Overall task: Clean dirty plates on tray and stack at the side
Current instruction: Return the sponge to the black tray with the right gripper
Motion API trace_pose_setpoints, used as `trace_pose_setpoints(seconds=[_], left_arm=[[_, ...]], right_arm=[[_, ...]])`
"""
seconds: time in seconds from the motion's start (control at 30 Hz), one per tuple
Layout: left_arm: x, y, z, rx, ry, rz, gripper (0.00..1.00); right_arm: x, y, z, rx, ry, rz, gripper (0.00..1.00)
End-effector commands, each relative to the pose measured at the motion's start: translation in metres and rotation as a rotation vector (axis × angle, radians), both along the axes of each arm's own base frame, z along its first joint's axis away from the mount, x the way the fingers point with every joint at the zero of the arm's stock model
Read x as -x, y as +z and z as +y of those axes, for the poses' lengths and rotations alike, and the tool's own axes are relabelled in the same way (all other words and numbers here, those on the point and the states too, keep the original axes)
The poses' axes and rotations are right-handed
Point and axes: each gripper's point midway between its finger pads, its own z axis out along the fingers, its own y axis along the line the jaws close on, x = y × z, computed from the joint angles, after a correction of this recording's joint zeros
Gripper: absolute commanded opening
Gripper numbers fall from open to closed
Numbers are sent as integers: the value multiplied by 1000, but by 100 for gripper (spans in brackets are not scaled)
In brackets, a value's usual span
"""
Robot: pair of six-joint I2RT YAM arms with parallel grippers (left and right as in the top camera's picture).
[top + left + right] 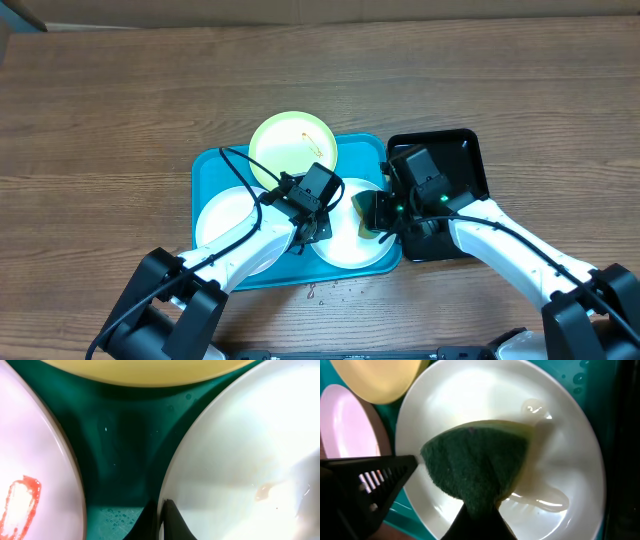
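On tray (205, 165), plate (240, 435) rim between left fingers (176, 527), sponge (475, 460) in right fingers (497, 529)

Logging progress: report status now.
Left gripper shut on white plate rim. Right gripper shut on sponge, over that plate. Other white plate smeared red. Nothing blocking.

Glossy black tray (462, 160) on the wooden table (120, 100), green scouring sponge (475, 465) just beside it.
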Motion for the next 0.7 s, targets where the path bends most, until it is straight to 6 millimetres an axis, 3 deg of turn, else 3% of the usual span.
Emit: trace_pose_setpoints(seconds=[0.0, 0.23, 0.4, 0.53, 0.67], left_arm=[[7, -5, -4, 18, -3, 32, 4], [7, -5, -4, 18, -3, 32, 4], [8, -5, -3, 13, -5, 37, 4], [10, -4, -1, 6, -6, 47, 4], [6, 12, -1, -6, -3, 33, 4]], right_arm=[[1, -11, -7, 41, 29, -19, 4], [-3, 6, 0, -46, 36, -21, 4], [-22, 52, -15, -57, 12, -105, 4], [-34, 80, -64, 31, -116, -130, 4], [-39, 74, -128, 195, -291, -104, 4]])
